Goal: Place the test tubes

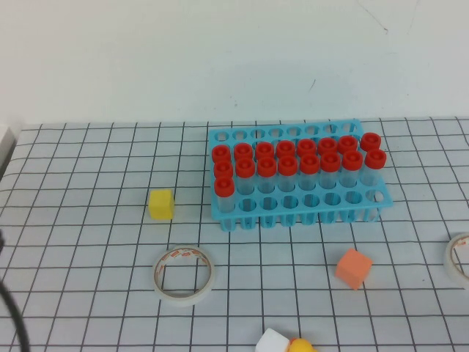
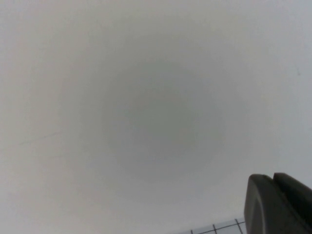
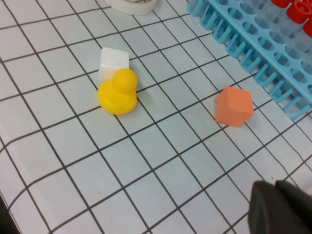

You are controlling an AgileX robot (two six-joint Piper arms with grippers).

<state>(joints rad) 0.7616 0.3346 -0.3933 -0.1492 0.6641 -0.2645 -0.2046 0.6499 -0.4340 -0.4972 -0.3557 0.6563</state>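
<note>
A blue test tube rack stands right of the table's middle. Several clear tubes with red caps fill its middle rows; its front row has one at the left end, and its back row holes show no caps. Only a bit of the left arm shows in the high view. My left gripper is shut with nothing between its fingers and faces a blank pale wall, with only a strip of gridded table below it. My right gripper is shut and empty too, above the gridded table near its front, with the rack and some red caps farther off.
On the gridded cloth lie a yellow cube, a tape roll, an orange cube, a white block beside a yellow duck, and a second roll at the right edge.
</note>
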